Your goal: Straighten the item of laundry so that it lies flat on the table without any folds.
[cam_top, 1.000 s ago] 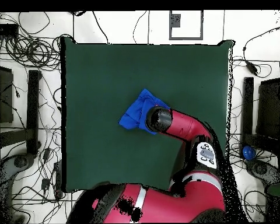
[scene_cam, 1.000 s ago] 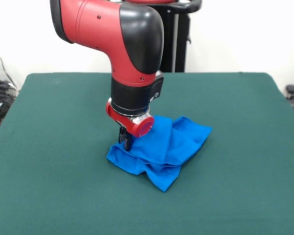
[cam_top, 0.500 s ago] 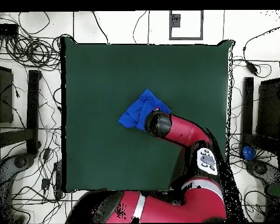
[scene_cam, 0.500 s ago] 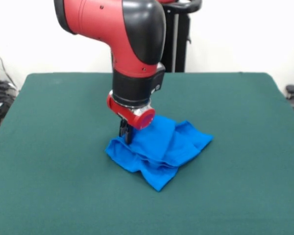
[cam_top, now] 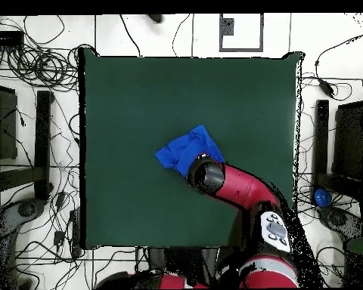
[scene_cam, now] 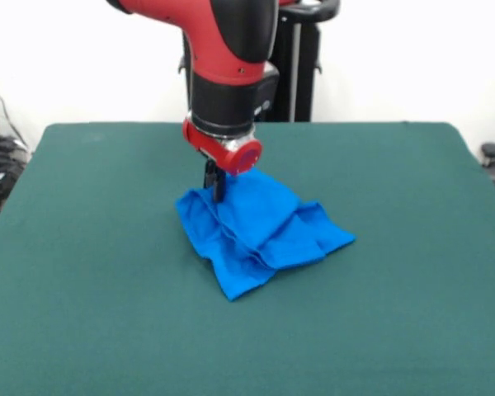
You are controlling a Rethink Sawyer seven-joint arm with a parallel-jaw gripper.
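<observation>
The fingers (scene_cam: 216,186) are drawn narrow and stand pinched on the far left edge of the item of laundry (scene_cam: 260,229), seen from the front. The cloth rises in a small peak to them, so I judge the hold real, though the contact itself is too dark to confirm. In the overhead view the wrist covers the fingers entirely.

From the fingers, the shirt spreads toward 4 and 5 o'clock in the front view. It lies in a crumpled heap with several ridges running across it and one pointed corner nearest the camera at about 6 o'clock. No print or lettering shows; only plain blue is visible. In the overhead view the shirt (cam_top: 186,148) lies just at 11 o'clock of the wrist, near the middle of the surface (cam_top: 139,98), well clear of every edge.

Assessment of the step in hand: a lift-and-drag to open the folds. To do it well, the pinch should stay low and hold a single layer if possible, then travel away from the bulk of the heap, so the trailing cloth drags out flat. Lifting too high would risk the heap swinging and refolding. There is ample bare surface (scene_cam: 91,272) on all sides for the pull.
</observation>
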